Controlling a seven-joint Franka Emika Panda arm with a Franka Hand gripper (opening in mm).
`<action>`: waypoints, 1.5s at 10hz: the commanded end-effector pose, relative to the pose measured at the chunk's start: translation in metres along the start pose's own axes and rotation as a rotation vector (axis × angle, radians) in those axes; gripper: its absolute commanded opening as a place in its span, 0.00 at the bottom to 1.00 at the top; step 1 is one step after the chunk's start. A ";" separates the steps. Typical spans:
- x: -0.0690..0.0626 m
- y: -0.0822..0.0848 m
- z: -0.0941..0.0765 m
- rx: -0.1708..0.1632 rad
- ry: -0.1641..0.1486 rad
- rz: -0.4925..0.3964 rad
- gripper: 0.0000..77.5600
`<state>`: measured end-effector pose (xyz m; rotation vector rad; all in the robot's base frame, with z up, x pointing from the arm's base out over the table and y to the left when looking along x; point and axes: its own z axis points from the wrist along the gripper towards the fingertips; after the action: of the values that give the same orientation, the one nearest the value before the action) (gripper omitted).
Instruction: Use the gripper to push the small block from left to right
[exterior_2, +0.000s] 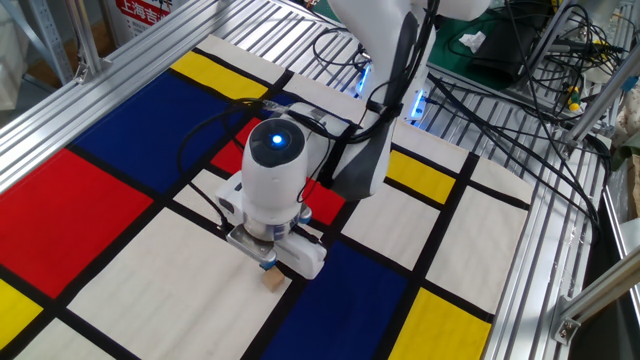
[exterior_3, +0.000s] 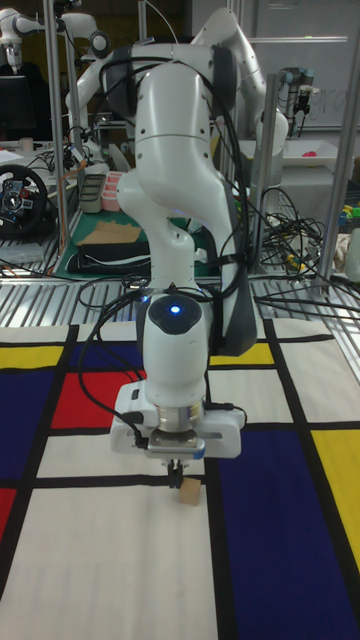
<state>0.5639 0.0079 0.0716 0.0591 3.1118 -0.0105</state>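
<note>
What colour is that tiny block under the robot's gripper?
Plain tan, like bare wood. The block shows best in the tall fixed view, just below the gripper.

The table cover (exterior_2: 120, 270) has a pattern of big rectangles in white, red, blue and yellow, with black lines between them. The small block (exterior_2: 271, 280) is plain tan. The robot arm (exterior_3: 185, 200) is white with one glowing blue light on its top. The gripper (exterior_3: 174, 468) is mostly white with blue accents
</note>
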 end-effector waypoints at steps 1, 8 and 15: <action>-0.011 0.004 0.008 0.001 -0.025 0.001 0.00; -0.006 0.023 -0.001 0.002 -0.019 0.026 0.00; -0.004 0.049 0.009 -0.005 -0.046 0.050 0.00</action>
<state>0.5690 0.0511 0.0666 0.1217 3.0768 -0.0046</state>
